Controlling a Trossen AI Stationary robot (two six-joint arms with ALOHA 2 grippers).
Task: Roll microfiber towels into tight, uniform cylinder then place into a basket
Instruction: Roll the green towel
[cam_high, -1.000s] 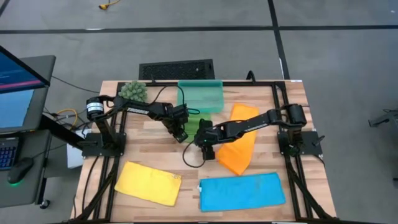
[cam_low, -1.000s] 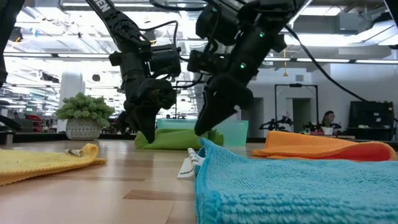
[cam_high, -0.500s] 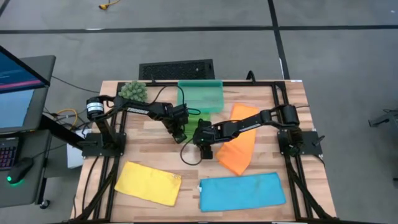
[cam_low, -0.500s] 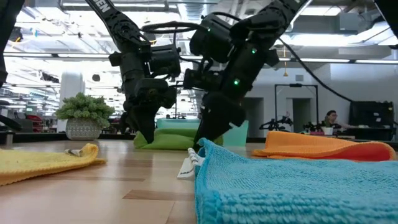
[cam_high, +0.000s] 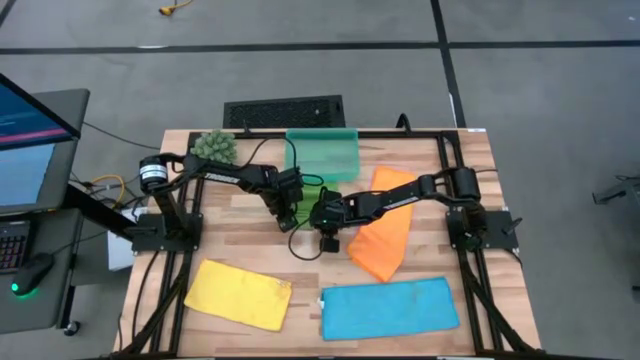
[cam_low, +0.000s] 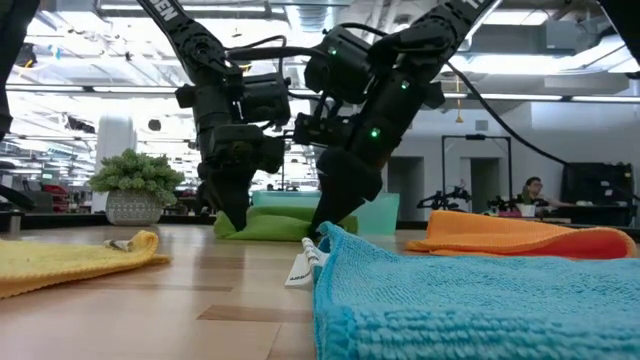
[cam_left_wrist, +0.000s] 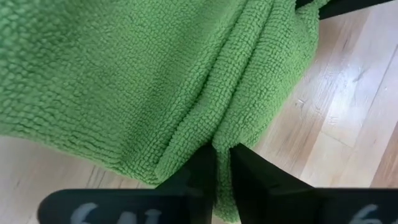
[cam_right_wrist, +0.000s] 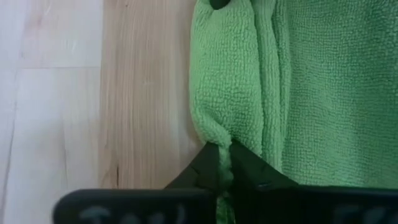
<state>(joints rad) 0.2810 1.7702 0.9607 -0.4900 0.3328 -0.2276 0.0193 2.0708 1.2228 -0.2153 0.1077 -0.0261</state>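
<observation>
The green towel (cam_low: 272, 225) lies bunched on the table in front of the teal basket (cam_high: 322, 153), between my two grippers. My left gripper (cam_high: 292, 213) is shut on its edge at the towel's left side; it also shows in the low view (cam_low: 236, 218). My right gripper (cam_high: 326, 222) is shut on the towel's right side, low over the table (cam_low: 322, 226). The orange towel (cam_high: 385, 235), the yellow towel (cam_high: 238, 293) and the blue towel (cam_high: 388, 308) lie flat on the table. My left gripper pinches a raised fold of the green towel (cam_left_wrist: 214, 138) between its two fingers, at the towel's edge. The fingers slant down from above. The towel lies slack on the table. My right gripper pinches a folded edge of the green towel (cam_right_wrist: 217, 134) between its two fingers. The fingers slant down from above, from the table's right side. The towel lies on the table, with wood bare beside the edge.
A spiky green plant ball (cam_high: 214, 147) stands at the far left corner. The orange towel lies under my right arm. The yellow and blue towels fill the near side. A dark keyboard-like panel (cam_high: 284, 111) lies beyond the table's far edge.
My right gripper has gone down, onto the green towel's edge beside my left gripper. The green towel stays bunched in front of the basket.
</observation>
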